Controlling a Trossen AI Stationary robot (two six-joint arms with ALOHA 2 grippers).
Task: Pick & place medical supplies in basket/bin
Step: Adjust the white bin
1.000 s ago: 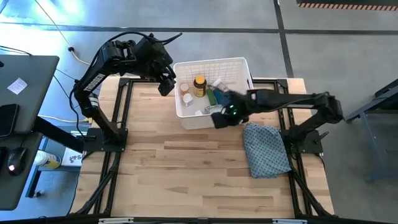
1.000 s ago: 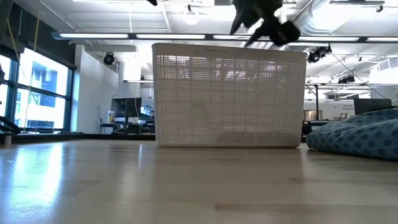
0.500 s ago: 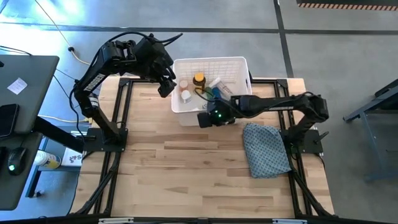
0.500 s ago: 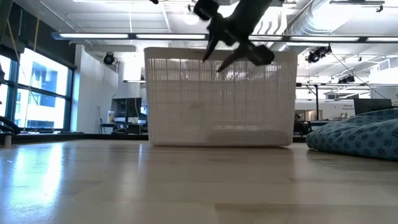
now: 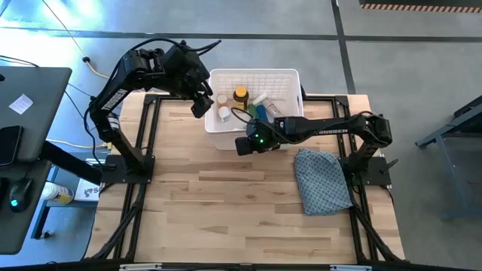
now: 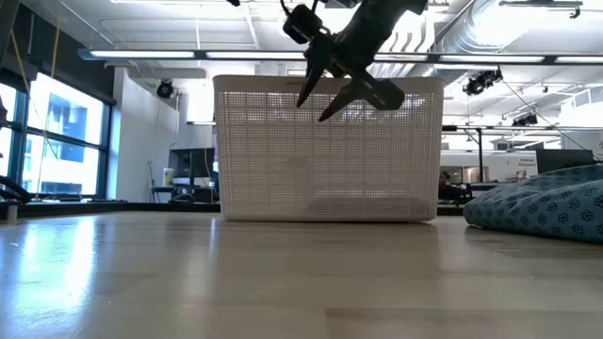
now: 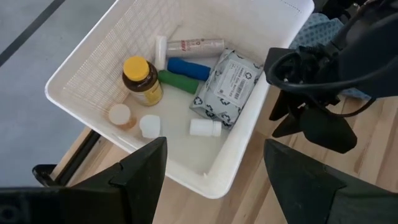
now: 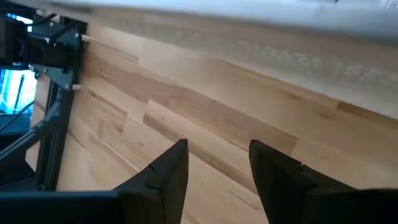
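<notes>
Wooden tabletop (image 5: 241,203) lies bare nearest us, and we see no supplies left on it, only the blue-grey patterned cloth (image 5: 322,179) lying near our right arm's base. Over the last second the white bin (image 5: 252,90) has slid toward our left arm's side, and our right gripper (image 5: 252,143) has swept the same way along the bin's near wall, only a little, near the middle, and come lower. Its fingers stand partly apart with nothing between them — we judge it is nudging the bin, not carrying anything. That suggests the picking is done, or close to it, and the bin is merely being repositioned.

Our left gripper (image 5: 202,102) hangs over the bin's corner on its own side, unmoved, its fingers wide apart and empty.

From table height we see only the bin's lattice front (image 6: 328,151) and the right gripper (image 6: 330,85) hanging before its rim; the contents are hidden there. The left wrist camera fills that gap — inside lie an amber bottle with a yellow cap (image 7: 142,81), two small white pill bottles (image 7: 150,126), a capped one on its side (image 7: 205,127), a green piece (image 7: 179,81) and a blue piece (image 7: 188,67) side by side, a white tube (image 7: 194,46) and a crinkly grey-white packet (image 7: 227,83)
</notes>
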